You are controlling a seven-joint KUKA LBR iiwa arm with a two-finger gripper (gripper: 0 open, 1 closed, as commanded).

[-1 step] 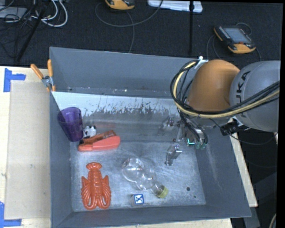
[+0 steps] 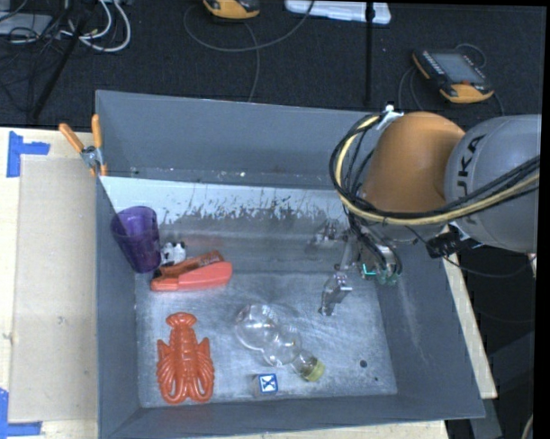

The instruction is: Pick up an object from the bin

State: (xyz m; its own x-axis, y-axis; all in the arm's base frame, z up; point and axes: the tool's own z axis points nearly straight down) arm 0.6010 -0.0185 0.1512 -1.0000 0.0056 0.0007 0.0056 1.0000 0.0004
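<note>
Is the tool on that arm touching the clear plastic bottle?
Apart. The camera view shows a stretch of bare bin floor between the tool and the clear bottle, which lies to its lower left.

The bin (image 2: 260,142) is plain grey, its floor paler and streaked with whitish scratches along the back wall. The cup (image 2: 137,237) is see-through purple. The small toy (image 2: 173,253) is black and white, and the stapler (image 2: 194,274) is orange-red. The lobster (image 2: 184,359) is solid orange-red all over. The bottle (image 2: 266,335) is clear and colourless, with a yellow-green cap (image 2: 311,369). The little block (image 2: 267,383) is blue with a white cross on 1 face. The arm (image 2: 502,177) is light grey with black lettering, 1 orange cover (image 2: 412,160) and black and yellow cables (image 2: 349,154). The gripper (image 2: 330,304) is silvery metal with a teal spot near it.
</note>
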